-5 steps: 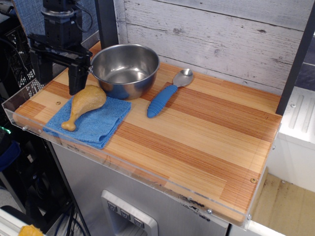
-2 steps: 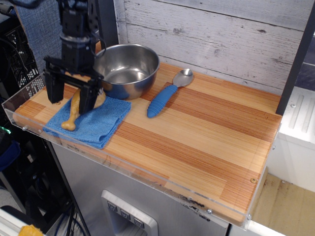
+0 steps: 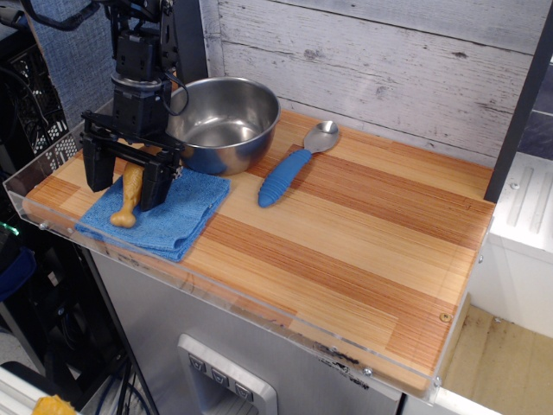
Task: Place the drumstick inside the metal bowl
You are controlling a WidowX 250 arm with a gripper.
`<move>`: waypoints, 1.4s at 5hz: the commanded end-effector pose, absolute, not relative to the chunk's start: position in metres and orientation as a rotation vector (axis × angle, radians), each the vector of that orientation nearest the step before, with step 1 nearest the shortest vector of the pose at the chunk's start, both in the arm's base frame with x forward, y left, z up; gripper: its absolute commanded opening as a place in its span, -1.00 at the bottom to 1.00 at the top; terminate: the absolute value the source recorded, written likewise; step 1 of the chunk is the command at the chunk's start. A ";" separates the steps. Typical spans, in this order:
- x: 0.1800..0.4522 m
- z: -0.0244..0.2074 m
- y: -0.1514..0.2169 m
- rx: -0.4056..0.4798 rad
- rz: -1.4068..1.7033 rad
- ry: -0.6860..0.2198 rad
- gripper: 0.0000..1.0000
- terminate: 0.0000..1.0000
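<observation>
The tan-yellow drumstick [image 3: 130, 192] lies on a blue cloth [image 3: 168, 216] at the left end of the board, its thin bone end pointing to the front. My gripper [image 3: 126, 180] is down over it, open, with one black finger on each side of the drumstick; the bulbous end is mostly hidden behind the gripper. The fingers stand apart from the drumstick's sides. The shiny metal bowl [image 3: 222, 121] stands empty just behind and to the right of the gripper, close to its right finger.
A blue-handled metal spoon [image 3: 289, 169] lies right of the bowl. The wooden board [image 3: 363, 251] has a clear plastic rim at its front and left edges. A whitewashed plank wall stands behind, and a dark post is at the right.
The gripper has lowered over the drumstick, so its fingers now straddle it. The drumstick, bowl and spoon have not moved.
</observation>
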State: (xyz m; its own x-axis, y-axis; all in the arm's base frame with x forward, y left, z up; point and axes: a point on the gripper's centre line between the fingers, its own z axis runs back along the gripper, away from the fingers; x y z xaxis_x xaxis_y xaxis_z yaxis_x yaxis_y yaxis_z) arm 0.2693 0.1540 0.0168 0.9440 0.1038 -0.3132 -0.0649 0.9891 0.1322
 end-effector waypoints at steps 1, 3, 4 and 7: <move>0.272 0.032 0.153 0.153 0.079 0.272 -1.00 -1.00; 0.268 0.059 0.151 0.129 0.078 0.219 -1.00 -1.00; 0.264 0.101 0.152 0.134 0.091 0.128 -1.00 -1.00; 0.336 0.109 0.130 0.144 0.048 0.146 -1.00 -1.00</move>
